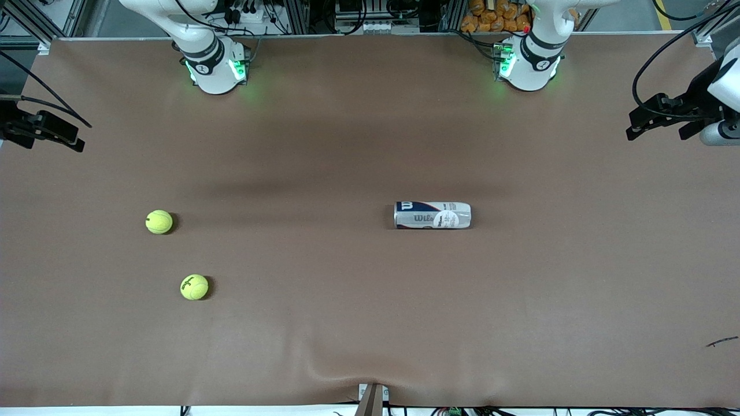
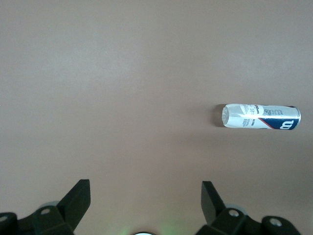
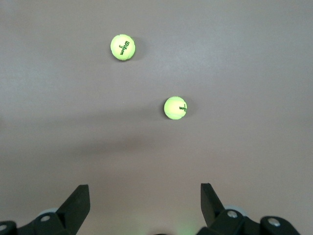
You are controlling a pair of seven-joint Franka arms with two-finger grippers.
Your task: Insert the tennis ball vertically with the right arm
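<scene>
Two yellow tennis balls lie on the brown table toward the right arm's end: one [image 1: 159,222] [image 3: 175,107] farther from the front camera, the other [image 1: 194,287] [image 3: 122,47] nearer to it. A Wilson ball can [image 1: 432,215] [image 2: 260,117] lies on its side toward the left arm's end, well apart from the balls. My right gripper [image 3: 144,186] is open and empty, high over bare table short of the balls. My left gripper [image 2: 145,183] is open and empty, high over bare table apart from the can. Both grippers show in the front view.
The two arm bases [image 1: 215,69] [image 1: 529,66] stand at the table's edge farthest from the front camera. My black grippers hang over both ends of the table [image 1: 43,130] [image 1: 670,112]. The mat has a wrinkle [image 1: 329,364] near its edge closest to the front camera.
</scene>
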